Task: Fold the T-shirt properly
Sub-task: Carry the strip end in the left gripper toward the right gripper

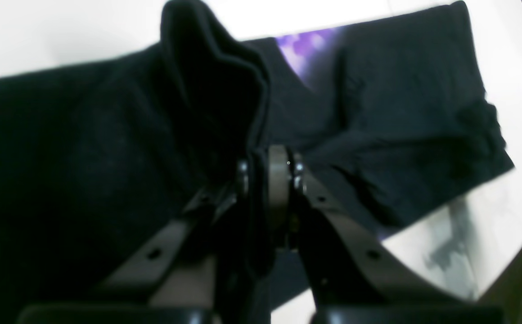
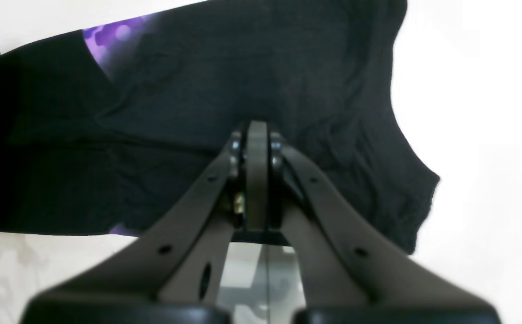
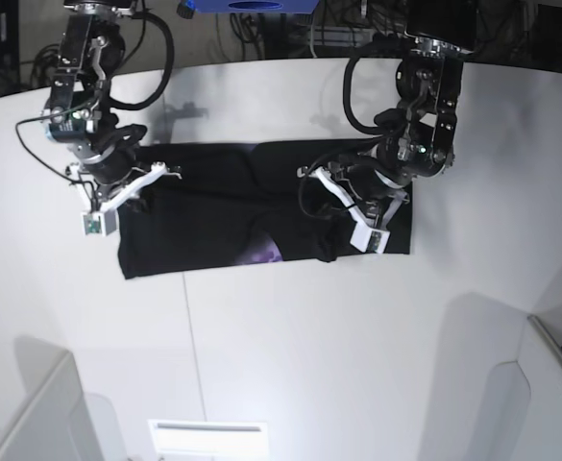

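Note:
The black T-shirt (image 3: 213, 211) lies spread sideways across the white table (image 3: 309, 336), with a patch of purple print (image 3: 261, 254) near its front edge. My left gripper (image 1: 267, 173) is shut on a raised fold of the T-shirt (image 1: 216, 72), and black cloth runs between its fingers. In the base view the left gripper (image 3: 330, 192) sits over the shirt's right half. My right gripper (image 2: 256, 148) is shut well above the T-shirt (image 2: 243, 67), pads pressed together with no cloth showing between them. It is over the shirt's left end in the base view (image 3: 165, 173).
The table's edge (image 1: 513, 270) runs close past the shirt's end in the left wrist view. White panels stand at the front left (image 3: 31, 413) and front right (image 3: 540, 384). Cables and dark gear (image 3: 309, 29) lie behind the table.

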You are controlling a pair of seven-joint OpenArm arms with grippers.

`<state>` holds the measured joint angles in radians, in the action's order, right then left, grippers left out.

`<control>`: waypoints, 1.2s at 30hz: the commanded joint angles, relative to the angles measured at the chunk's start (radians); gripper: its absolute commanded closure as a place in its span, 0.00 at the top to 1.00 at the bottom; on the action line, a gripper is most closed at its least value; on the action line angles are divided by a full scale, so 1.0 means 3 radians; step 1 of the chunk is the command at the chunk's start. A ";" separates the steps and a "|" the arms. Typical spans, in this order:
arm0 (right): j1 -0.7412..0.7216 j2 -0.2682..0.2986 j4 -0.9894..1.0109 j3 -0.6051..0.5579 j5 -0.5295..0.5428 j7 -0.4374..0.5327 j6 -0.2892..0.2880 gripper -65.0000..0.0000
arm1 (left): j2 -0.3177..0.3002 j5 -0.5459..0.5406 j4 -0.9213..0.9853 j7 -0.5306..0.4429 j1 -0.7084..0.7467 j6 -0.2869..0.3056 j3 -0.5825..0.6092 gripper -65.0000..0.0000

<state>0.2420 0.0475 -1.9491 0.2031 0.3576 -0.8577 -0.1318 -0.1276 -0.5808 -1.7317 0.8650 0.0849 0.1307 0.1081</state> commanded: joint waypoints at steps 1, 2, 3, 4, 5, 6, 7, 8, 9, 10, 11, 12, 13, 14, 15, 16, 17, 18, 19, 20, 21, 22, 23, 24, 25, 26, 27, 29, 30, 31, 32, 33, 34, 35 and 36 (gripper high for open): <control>-0.0037 0.0018 -0.0057 0.0006 0.0017 0.0074 -0.0018 0.00 | 0.0009 -0.0046 -0.0015 -0.0068 -0.0076 0.0022 0.0010 0.00; -0.0037 0.0018 -0.0057 0.0006 0.0017 0.0074 -0.0018 0.00 | 0.0029 -0.0046 0.0021 -0.0068 -0.0096 0.0022 0.0051 0.00; -0.0037 0.0018 -0.0057 0.0006 0.0017 0.0074 -0.0018 0.00 | 0.0039 -0.0036 0.0062 -0.0068 -0.0127 0.0022 0.0082 0.00; -0.0037 0.0018 -0.0057 0.0006 0.0017 0.0074 -0.0018 0.00 | 0.0044 -0.0036 0.0103 -0.0068 -0.0153 0.0022 0.0107 0.00; -0.0037 0.0018 -0.0057 0.0006 0.0017 0.0074 -0.0018 0.00 | 0.0044 -0.0046 0.0144 -0.0068 -0.0163 0.0022 0.0133 0.00; -0.0037 0.0018 -0.0057 0.0006 0.0017 0.0074 -0.0018 0.00 | 0.0049 -0.0046 0.0169 -0.0073 -0.0163 0.0022 0.0138 0.00; -0.0037 0.0018 -0.0057 0.0006 0.0017 0.0074 -0.0018 0.00 | 0.0049 -0.0041 0.0180 -0.0073 -0.0163 0.0022 0.0138 0.00; -0.0037 0.0018 -0.0057 0.0006 0.0017 0.0074 -0.0018 0.00 | 0.0055 -0.0041 0.0180 -0.0073 -0.0163 0.0022 0.0133 0.00; -0.0037 0.0018 -0.0057 0.0006 0.0017 0.0074 -0.0018 0.00 | 0.0080 -0.0036 0.0180 -0.0073 -0.0163 0.0022 0.0118 0.00; -0.0037 0.0018 -0.0057 0.0006 0.0017 0.0074 -0.0018 0.00 | 0.0090 -0.0031 0.0180 -0.0073 -0.0163 0.0022 0.0118 0.00; -0.0037 0.0018 -0.0057 0.0006 0.0017 0.0074 -0.0018 0.00 | 0.0090 -0.0031 0.0185 -0.0073 -0.0168 0.0022 0.0118 0.00; -0.0037 0.0018 -0.0057 0.0006 0.0017 0.0074 -0.0018 0.00 | 0.0090 -0.0031 0.0185 -0.0073 -0.0168 0.0022 0.0118 0.00; -0.0037 0.0018 -0.0057 0.0006 0.0017 0.0074 -0.0018 0.00 | 0.0090 -0.0031 0.0185 -0.0073 -0.0183 0.0022 0.0118 0.00; -0.0037 0.0018 -0.0057 0.0006 0.0017 0.0074 -0.0018 0.00 | 0.0090 -0.0031 0.0185 -0.0073 -0.0193 0.0022 0.0118 0.00; -0.0037 0.0018 -0.0057 0.0006 0.0017 0.0074 -0.0018 0.00 | 0.0090 -0.0031 0.0185 -0.0073 -0.0193 0.0022 0.0113 0.00; -0.0037 0.0018 -0.0057 0.0006 0.0017 0.0074 -0.0018 0.00 | 0.0090 -0.0031 0.0185 -0.0073 -0.0204 0.0022 0.0113 0.00; -0.0037 0.0018 -0.0057 0.0006 0.0017 0.0074 -0.0018 0.00 | 0.0090 -0.0025 0.0185 -0.0073 -0.0209 0.0022 0.0107 0.00; -0.0037 0.0018 -0.0057 0.0006 0.0017 0.0074 -0.0018 0.00 | 0.0090 -0.0025 0.0185 -0.0073 -0.0224 0.0022 0.0107 0.00; -0.0037 0.0018 -0.0057 0.0006 0.0017 0.0074 -0.0018 0.00 | 0.0090 -0.0025 0.0185 -0.0073 -0.0250 0.0022 0.0107 0.00; -0.0037 0.0018 -0.0057 0.0006 0.0017 0.0074 -0.0018 0.00 | 0.0090 -0.0025 0.0190 -0.0073 -0.0270 0.0022 0.0113 0.00; -0.0037 0.0018 -0.0057 0.0006 0.0017 0.0074 -0.0018 0.00 | 0.0090 -0.0025 0.0195 -0.0073 -0.0280 0.0022 0.0118 0.00; -0.0037 0.0018 -0.0057 0.0006 0.0017 0.0074 -0.0018 0.00 | 0.0095 -0.0036 0.0221 -0.0073 -0.0285 0.0022 0.0123 0.00; -0.0037 0.0018 -0.0057 0.0006 0.0017 0.0074 -0.0018 0.00 | 0.0095 -0.0041 0.0231 -0.0073 -0.0285 0.0022 0.0133 0.00; -0.0037 0.0018 -0.0057 0.0006 0.0017 0.0074 -0.0018 0.00 | 0.0101 -0.0031 0.0236 -0.0073 -0.0301 0.0022 0.0138 0.00; -0.0037 0.0018 -0.0057 0.0006 0.0017 0.0074 -0.0018 0.00 | 0.0106 -0.0036 0.0261 -0.0073 -0.0306 0.0022 0.0143 0.00; -0.0037 0.0018 -0.0057 0.0006 0.0017 0.0074 -0.0018 0.00 | 0.0131 -0.0036 0.0292 -0.0073 -0.0311 0.0022 0.0143 0.00; -0.0037 0.0018 -0.0057 0.0006 0.0017 0.0074 -0.0018 0.00 | 0.0141 -0.0025 0.0313 -0.0073 -0.0311 0.0022 0.0143 0.00; -0.0037 0.0018 -0.0057 0.0006 0.0017 0.0074 -0.0018 0.00 | 0.0152 -0.0036 0.0348 -0.0073 -0.0316 0.0022 0.0143 0.00; -0.0037 0.0018 -0.0057 0.0006 0.0017 0.0074 -0.0018 0.00 | 0.0152 -0.0036 0.0359 -0.0073 -0.0316 0.0022 0.0148 0.00; -0.0037 0.0018 -0.0057 0.0006 0.0017 0.0074 -0.0018 0.00 | 0.0152 -0.0036 0.0369 -0.0073 -0.0316 0.0022 0.0148 0.00; -0.0037 0.0018 -0.0057 0.0006 0.0017 0.0074 -0.0018 0.00 | 0.0152 -0.0041 0.0369 -0.0073 -0.0311 0.0022 0.0148 0.00; -0.0037 0.0018 -0.0057 0.0006 0.0017 0.0074 -0.0018 0.00 | 0.0152 -0.0041 0.0369 -0.0073 -0.0306 0.0022 0.0148 0.00; -0.0037 0.0018 -0.0057 0.0006 0.0017 0.0074 -0.0018 0.00 | 0.0157 -0.0046 0.0369 -0.0073 -0.0306 0.0022 0.0148 0.00; -0.0037 0.0018 -0.0057 0.0006 0.0017 0.0074 -0.0018 0.00 | 0.0157 -0.0046 0.0369 -0.0073 -0.0306 0.0022 0.0148 0.00; -0.0052 0.0018 -0.0057 0.0006 0.0017 0.0074 -0.0018 0.00 | 0.0157 -0.0046 0.0369 -0.0073 -0.0306 0.0022 0.0148 0.00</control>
<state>0.2413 0.0486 -1.9491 0.2031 0.3580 -0.8577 -0.1318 -0.0834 -0.5777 -1.6051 0.8608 0.0082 0.1303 0.1532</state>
